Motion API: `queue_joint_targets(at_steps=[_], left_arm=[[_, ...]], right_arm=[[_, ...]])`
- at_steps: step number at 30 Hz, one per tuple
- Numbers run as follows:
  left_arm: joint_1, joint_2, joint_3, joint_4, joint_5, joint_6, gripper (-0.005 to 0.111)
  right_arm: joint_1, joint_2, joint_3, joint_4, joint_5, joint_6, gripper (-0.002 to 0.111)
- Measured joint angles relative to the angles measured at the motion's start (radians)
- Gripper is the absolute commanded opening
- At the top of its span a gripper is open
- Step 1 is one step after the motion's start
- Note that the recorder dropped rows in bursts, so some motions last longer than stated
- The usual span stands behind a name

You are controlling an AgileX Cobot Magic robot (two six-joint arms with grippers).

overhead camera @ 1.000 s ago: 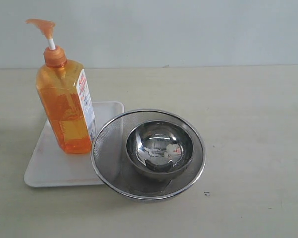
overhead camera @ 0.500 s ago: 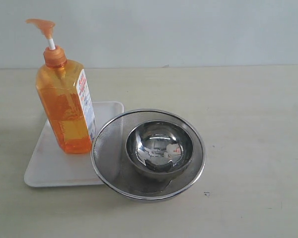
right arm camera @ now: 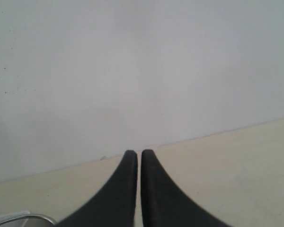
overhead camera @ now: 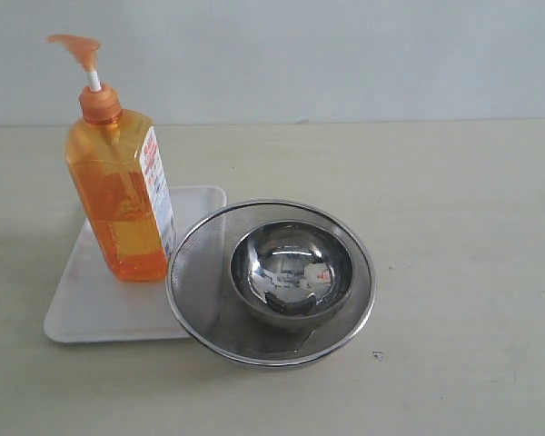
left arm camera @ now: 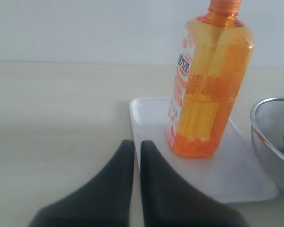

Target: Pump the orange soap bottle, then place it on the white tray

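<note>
The pale beige, matte table carried two things directly. Toward the left lay a flat white tray, rectangular with rounded corners and a low raised rim. Just to its right sat a round steel mesh sieve, its rim overlapping the tray's right edge from where I stood. A tiny dark speck marked the tabletop near the sieve.

change: none visible | orange soap bottle, white tray: no shift
</note>
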Motion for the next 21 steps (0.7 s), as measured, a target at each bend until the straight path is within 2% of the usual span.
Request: queue_joint_targets(at_steps=[5, 7, 9, 12, 21], left_arm=[[0.000, 0.000, 0.000, 0.000, 0.000, 0.000, 0.005], [0.000, 0.000, 0.000, 0.000, 0.000, 0.000, 0.005], [0.000, 0.000, 0.000, 0.000, 0.000, 0.000, 0.005], [0.000, 0.000, 0.000, 0.000, 0.000, 0.000, 0.005], [0.000, 0.000, 0.000, 0.000, 0.000, 0.000, 0.005]], right_arm=[[0.000, 0.000, -0.001, -0.643, -0.024, 0.604, 0.000], [0.000, 0.000, -0.001, -0.851, -0.024, 0.763, 0.000], [0.000, 0.000, 0.006, -0.970, -0.009, 0.859, 0.000], [0.000, 0.000, 0.012, -1.009, 0.032, 0.890, 0.000], [0.000, -0.002, 0.014, -1.016, 0.358, 0.890, 0.000]])
